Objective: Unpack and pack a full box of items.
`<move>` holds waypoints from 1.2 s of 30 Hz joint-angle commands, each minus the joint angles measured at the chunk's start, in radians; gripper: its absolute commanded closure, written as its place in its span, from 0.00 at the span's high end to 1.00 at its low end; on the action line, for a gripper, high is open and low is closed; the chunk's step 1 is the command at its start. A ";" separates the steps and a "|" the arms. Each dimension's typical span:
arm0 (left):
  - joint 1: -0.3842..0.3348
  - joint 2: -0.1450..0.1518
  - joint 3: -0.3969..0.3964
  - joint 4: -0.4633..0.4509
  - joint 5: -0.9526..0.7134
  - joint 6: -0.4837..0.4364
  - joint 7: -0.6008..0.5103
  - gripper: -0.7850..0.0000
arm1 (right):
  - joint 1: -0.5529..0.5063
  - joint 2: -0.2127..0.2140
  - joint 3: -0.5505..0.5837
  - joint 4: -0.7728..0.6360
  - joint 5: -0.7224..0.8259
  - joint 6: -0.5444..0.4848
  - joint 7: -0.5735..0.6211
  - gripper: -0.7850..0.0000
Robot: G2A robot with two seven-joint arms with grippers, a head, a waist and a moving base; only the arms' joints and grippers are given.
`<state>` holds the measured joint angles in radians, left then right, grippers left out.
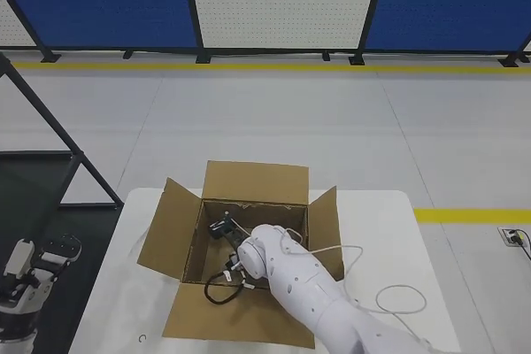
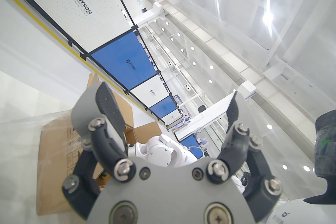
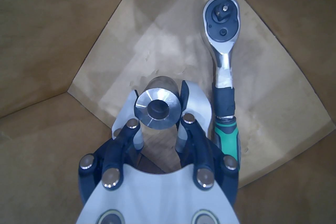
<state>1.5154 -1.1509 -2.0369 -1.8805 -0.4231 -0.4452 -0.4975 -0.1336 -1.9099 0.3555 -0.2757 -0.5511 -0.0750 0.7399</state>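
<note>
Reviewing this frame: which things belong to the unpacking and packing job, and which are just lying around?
Job: cardboard box; metal cylinder gripped in the right hand; ratchet wrench on the box floor beside it.
Lying about: white cable looped on the table; power outlet beyond the table; left hand, open, holding nothing.

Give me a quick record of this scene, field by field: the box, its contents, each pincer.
Box: cardboard box, flaps open, on white table
Right pincer: inside box, shut on metal cylinder
Ratchet wrench: flat on box floor beside cylinder
Left pincer: open, empty, outside box
</note>
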 commanded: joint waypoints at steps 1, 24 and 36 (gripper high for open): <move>-0.002 0.000 0.003 0.000 0.001 0.000 0.001 1.00 | 0.005 0.000 0.009 0.009 0.006 -0.015 -0.011 0.00; -0.038 0.002 0.090 0.006 0.040 0.016 -0.004 1.00 | 0.040 0.109 0.130 -0.123 -0.026 -0.086 -0.115 0.00; -0.044 0.003 0.111 0.011 0.058 0.018 0.002 1.00 | -0.243 0.345 0.356 -0.848 -0.283 0.090 0.050 0.00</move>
<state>1.4710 -1.1482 -1.9272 -1.8696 -0.3664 -0.4275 -0.4954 -0.3309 -1.5882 0.6784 -1.0124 -0.7985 0.0024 0.7622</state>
